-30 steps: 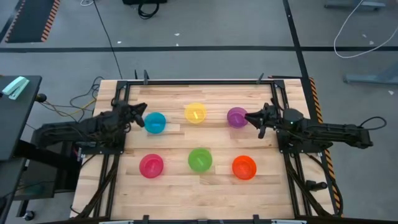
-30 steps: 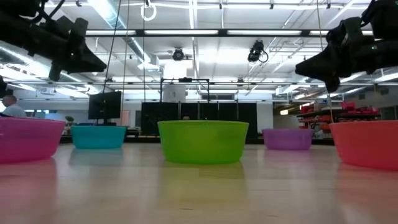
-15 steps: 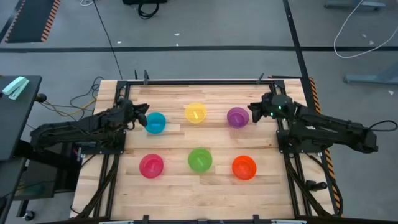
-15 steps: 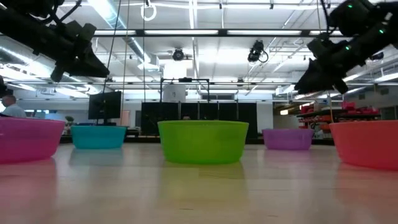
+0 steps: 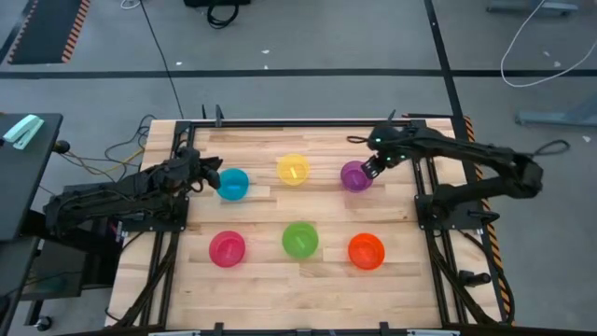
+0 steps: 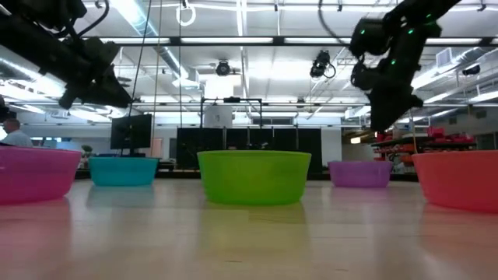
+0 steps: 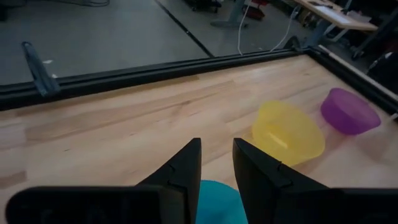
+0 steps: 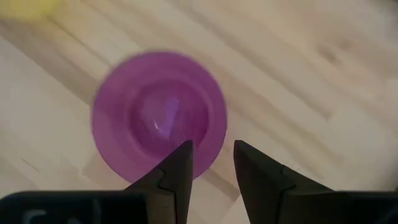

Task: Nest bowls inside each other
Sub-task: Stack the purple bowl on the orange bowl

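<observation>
Six bowls stand apart, upright on their bases, on the wooden table: blue [image 5: 232, 184], yellow [image 5: 293, 170] and purple [image 5: 353, 175] in the far row, pink [image 5: 227, 248], green [image 5: 299, 240] and orange [image 5: 366, 251] in the near row. My right gripper [image 5: 369, 169] is open and points down over the purple bowl's right rim [image 8: 208, 134], with one finger over the inside and one outside it. In the low view it [image 6: 383, 121] hangs clear above the purple bowl [image 6: 359, 173]. My left gripper [image 5: 214, 176] is open, in the air just left of the blue bowl [image 7: 214, 202].
A black metal frame [image 5: 298, 122] runs along the table's far edge and down both sides past the arm bases. Bare wood lies between the two rows of bowls and along the near edge [image 5: 298, 299]. A person [image 6: 12, 134] shows far off in the room.
My right arm has arched up, lowering its gripper. Its gripper has tipped from lying level and pointing left to pointing down over the purple bowl's right rim. The bowls have stayed in place.
</observation>
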Robot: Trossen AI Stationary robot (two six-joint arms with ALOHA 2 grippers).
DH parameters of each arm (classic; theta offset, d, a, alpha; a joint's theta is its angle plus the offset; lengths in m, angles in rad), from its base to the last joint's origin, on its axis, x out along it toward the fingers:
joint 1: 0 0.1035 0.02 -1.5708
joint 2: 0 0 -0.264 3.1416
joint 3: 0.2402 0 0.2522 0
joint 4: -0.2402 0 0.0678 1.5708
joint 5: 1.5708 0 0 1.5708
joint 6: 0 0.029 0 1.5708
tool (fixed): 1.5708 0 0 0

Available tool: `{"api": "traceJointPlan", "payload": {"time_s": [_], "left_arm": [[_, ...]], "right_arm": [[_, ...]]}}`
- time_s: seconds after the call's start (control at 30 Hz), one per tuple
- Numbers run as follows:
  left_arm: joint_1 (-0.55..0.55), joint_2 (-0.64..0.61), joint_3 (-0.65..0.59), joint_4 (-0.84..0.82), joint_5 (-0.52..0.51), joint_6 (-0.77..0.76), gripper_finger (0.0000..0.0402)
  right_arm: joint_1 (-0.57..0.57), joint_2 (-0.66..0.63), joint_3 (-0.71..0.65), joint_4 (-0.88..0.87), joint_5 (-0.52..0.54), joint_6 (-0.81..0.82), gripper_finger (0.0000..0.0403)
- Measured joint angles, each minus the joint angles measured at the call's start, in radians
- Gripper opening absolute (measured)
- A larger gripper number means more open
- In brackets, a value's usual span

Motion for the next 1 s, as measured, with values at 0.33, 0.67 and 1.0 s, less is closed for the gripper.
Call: {"api": "traceJointPlan", "payload": {"time_s": [0.33,0.67,1.0], "left_arm": [[0.0,0.0,0.0,-0.059,0.007,-0.001,0.0102],[0.0,0.0,0.0,-0.063,0.007,-0.006,0.0102],[0.0,0.0,0.0,-0.063,0.007,-0.009,0.0102]], "right_arm": [[0.009,0.237,0.011,0.027,-0.003,-0.026,0.0123],[-0.016,0.303,0.012,0.096,0.008,-0.034,0.0123],[-0.025,0.358,0.011,0.109,0.008,-0.034,0.0108]]}}
